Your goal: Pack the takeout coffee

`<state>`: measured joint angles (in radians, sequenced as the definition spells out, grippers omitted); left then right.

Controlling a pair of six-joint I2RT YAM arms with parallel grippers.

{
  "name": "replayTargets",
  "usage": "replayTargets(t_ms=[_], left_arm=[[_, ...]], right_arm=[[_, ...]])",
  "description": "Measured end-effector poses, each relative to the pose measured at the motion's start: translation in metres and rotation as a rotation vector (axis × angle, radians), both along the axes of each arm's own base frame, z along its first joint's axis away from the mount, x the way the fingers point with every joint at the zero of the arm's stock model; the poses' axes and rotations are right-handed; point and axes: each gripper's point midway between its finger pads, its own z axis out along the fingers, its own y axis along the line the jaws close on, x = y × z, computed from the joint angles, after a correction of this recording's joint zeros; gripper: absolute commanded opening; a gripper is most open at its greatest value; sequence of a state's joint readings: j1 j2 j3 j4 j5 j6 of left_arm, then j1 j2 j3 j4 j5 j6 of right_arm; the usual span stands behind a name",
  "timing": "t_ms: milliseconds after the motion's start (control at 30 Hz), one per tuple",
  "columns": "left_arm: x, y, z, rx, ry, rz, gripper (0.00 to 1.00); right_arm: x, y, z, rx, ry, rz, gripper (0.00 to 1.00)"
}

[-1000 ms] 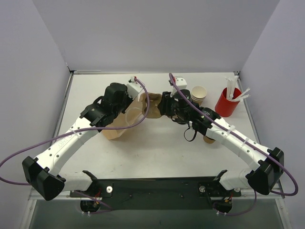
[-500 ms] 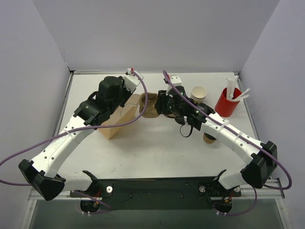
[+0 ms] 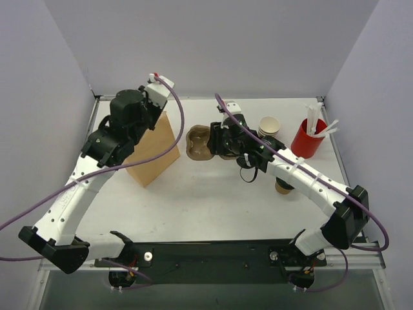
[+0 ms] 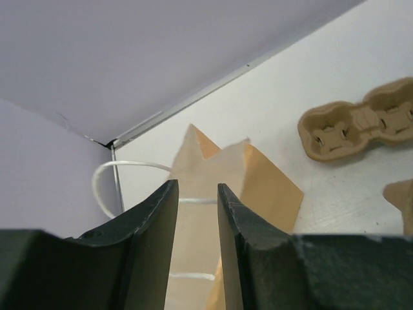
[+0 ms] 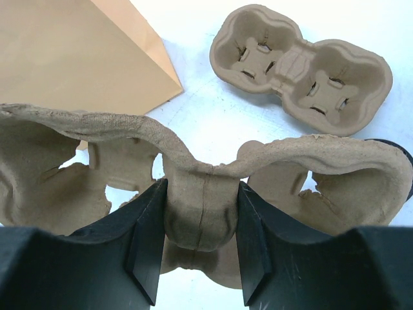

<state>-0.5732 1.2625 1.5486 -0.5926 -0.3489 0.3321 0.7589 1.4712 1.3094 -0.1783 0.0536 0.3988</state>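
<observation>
Top external view: brown paper bag [image 3: 152,154] stands upright on the table [image 3: 213,206], directly under the left gripper [image 4: 197,187].

Left wrist view: its 2 fingers [image 4: 151,219] are unclenched with a narrow gap and nothing pinched between them. The bag's open top shows through the gap. The white cord handle [image 4: 129,163] loops out to the left of the fingers.

Right wrist view: right gripper [image 5: 200,213] is clenched on the central bridge of a pulp cup carrier [image 5: 77,129], 1 finger on each side. A 2nd carrier [image 5: 300,68] lies flat on the table ahead of the tips and to their right, apart from the held one. A corner of the bag sits ahead-left.

Takeout coffee cup [image 3: 269,125] stands mouth up behind the right gripper, on the far side of its wrist, between that wrist and the red cup [image 3: 307,139] holding white sticks. Neither gripper touches it. It is outside the bag and well apart from the left gripper.
</observation>
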Motion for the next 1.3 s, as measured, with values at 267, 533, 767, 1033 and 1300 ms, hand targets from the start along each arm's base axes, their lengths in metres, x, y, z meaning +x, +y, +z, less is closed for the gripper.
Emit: replayTargets(t_ms=[267, 533, 767, 1033, 1300], left_arm=[[0.031, 0.080, 0.064, -0.113, -0.110, 0.195, 0.46], [0.086, 0.128, 0.035, -0.192, 0.030, 0.209, 0.48], [0.108, 0.137, -0.014, -0.267, 0.203, 0.124, 0.49], [0.105, 0.129, -0.016, -0.338, 0.235, 0.046, 0.50], [0.078, 0.127, -0.002, -0.363, 0.209, 0.020, 0.52]], right_arm=[[-0.003, 0.000, -0.001, -0.002, 0.014, 0.011, 0.35], [-0.007, -0.001, -0.005, -0.001, 0.044, 0.015, 0.35], [-0.010, -0.004, -0.009, -0.015, 0.065, 0.013, 0.36], [-0.008, -0.008, -0.010, -0.016, 0.069, 0.000, 0.35], [-0.007, -0.009, -0.010, -0.016, 0.069, 0.000, 0.36]])
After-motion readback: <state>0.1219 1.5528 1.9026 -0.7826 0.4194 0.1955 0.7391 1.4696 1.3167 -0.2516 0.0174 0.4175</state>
